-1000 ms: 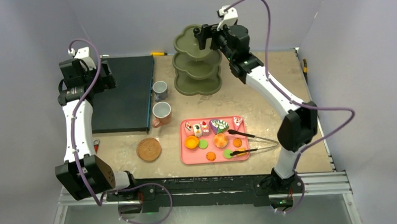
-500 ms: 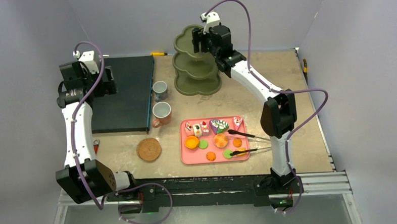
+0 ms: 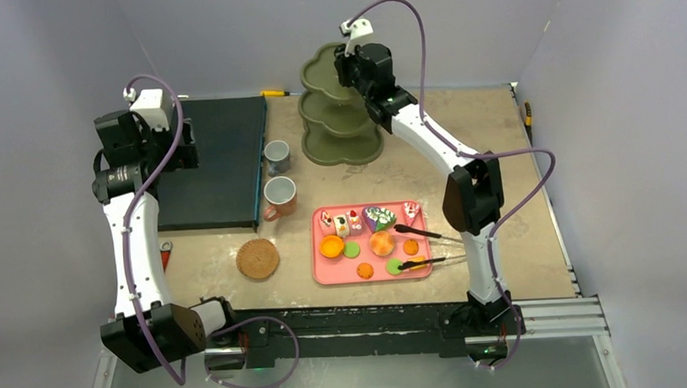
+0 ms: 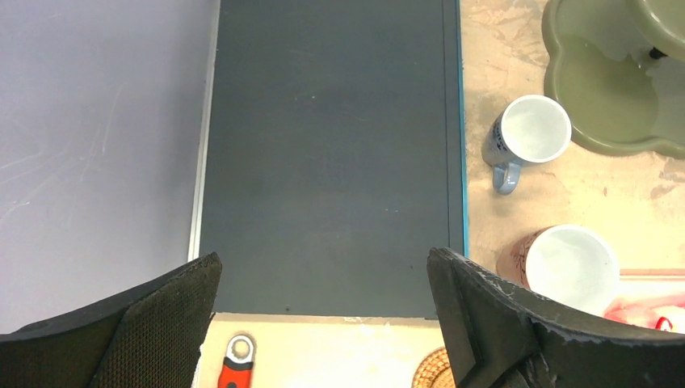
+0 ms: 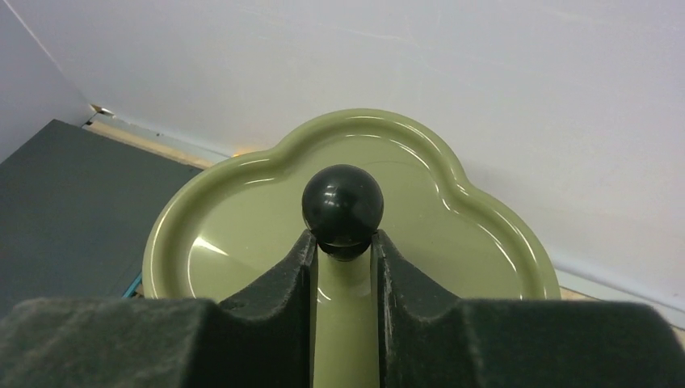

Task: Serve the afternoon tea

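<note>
**From above:** The right hand (image 3: 345, 74) sits over the top tier of the green tiered stand (image 3: 329, 151), at the far side of the surface. This angle does not show its grip. The left hand (image 3: 186, 140) hangs well to the left of the stand, above a dark mat (image 3: 217, 173). The small grey mug (image 3: 276, 155) stands just left of the stand's bottom tier, and the orange mug (image 3: 280, 195) is a little nearer the arms' bases. In front of the stand lies a pink tray (image 3: 326, 273) carrying the toy sweets (image 3: 381, 242): cake slices in its far row, orange and green rounds in the near one. Black tongs (image 3: 409, 230) rest across the tray's right end. A woven coaster (image 3: 258, 258) lies left of the tray.

**Left wrist:** The left hand (image 4: 323, 257) is spread wide and holds nothing, with the mat (image 4: 323, 121) below it. The grey mug (image 4: 529, 133) stands upright just beside the stand's bottom tier (image 4: 582, 105). The orange mug (image 4: 569, 263) is farther from the stand, showing its white inside.

**Right wrist:** The right hand (image 5: 343, 250) has its fingers (image 5: 283, 283) drawn narrow, gripping the stand's centre post just under the black knob (image 5: 342, 202). The bare top tier (image 5: 242, 234) lies below.
</note>
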Controlling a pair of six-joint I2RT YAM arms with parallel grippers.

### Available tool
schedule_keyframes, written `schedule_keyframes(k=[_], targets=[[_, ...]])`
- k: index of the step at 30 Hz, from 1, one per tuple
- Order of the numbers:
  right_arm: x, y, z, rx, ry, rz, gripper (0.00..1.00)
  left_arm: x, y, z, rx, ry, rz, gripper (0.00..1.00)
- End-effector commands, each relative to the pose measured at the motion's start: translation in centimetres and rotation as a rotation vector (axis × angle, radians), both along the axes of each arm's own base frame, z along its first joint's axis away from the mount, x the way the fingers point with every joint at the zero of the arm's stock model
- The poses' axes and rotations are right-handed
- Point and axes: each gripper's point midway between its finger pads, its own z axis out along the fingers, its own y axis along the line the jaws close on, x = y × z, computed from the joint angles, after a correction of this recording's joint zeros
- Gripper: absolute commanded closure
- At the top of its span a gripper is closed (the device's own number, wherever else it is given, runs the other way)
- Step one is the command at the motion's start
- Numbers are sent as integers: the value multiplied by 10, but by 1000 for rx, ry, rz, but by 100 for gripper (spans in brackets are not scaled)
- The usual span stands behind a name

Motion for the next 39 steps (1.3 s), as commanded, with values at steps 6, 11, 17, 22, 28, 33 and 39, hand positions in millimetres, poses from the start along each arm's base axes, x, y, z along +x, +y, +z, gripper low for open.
schedule_keyframes(k=[6, 11, 17, 22, 28, 33, 39], targets=[[-20, -3, 44, 40, -86, -38, 91, 4, -9, -1, -1, 4, -84, 1], [-43, 9, 45, 41, -88, -51, 99, -1, -10, -3, 27, 6, -107, 1], [-57, 8, 50, 56, -101, -97, 100, -7, -13, -6, 46, 8, -132, 1], [-61, 4, 53, 60, -109, -106, 99, -10, -17, -7, 52, 13, -168, 1], [-63, -3, 43, 13, -116, -125, 94, -19, -33, -7, 61, 13, -278, 1], [-69, -14, 52, -10, -141, -144, 92, -22, -56, -4, 89, 9, -397, 1], [-75, -15, 52, -29, -138, -128, 89, -20, -82, -6, 137, 28, -464, 1]])
